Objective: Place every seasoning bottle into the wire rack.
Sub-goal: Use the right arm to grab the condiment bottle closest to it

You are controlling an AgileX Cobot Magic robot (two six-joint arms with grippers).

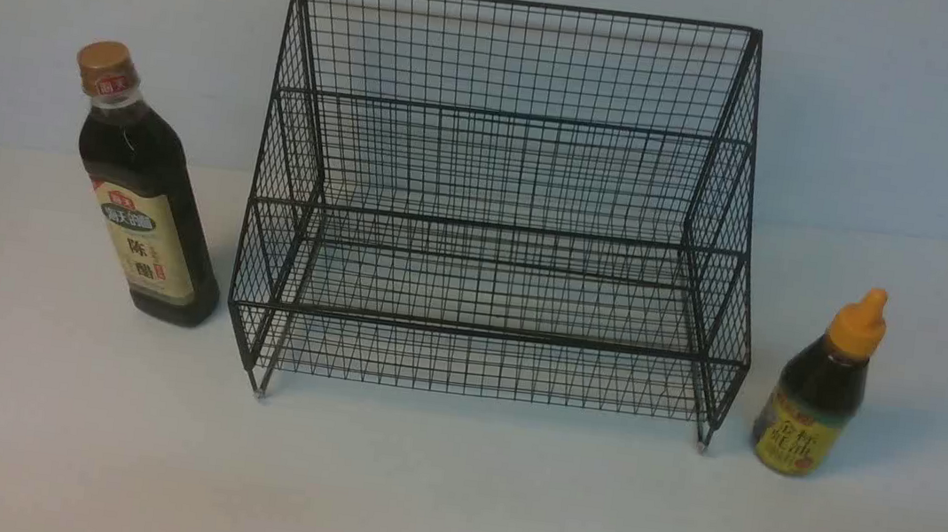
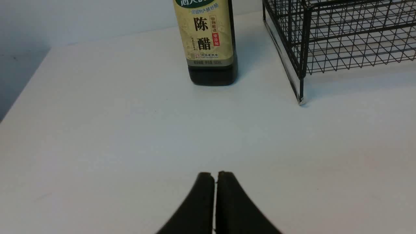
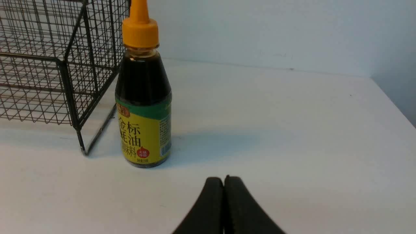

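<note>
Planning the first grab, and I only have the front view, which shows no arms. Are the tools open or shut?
Observer: Both are shut with nothing held. The left tool and the right tool each close tip to tip.
Operator: What does the left one face?
Observer: The tall bottle, almost straight ahead, upright, with a clear gap to the rack beside it.
Operator: And the right one?
Observer: The short bottle, upright, a little off the tool's line toward the rack's corner leg. Bare table separates the tool and the bottle.
</note>
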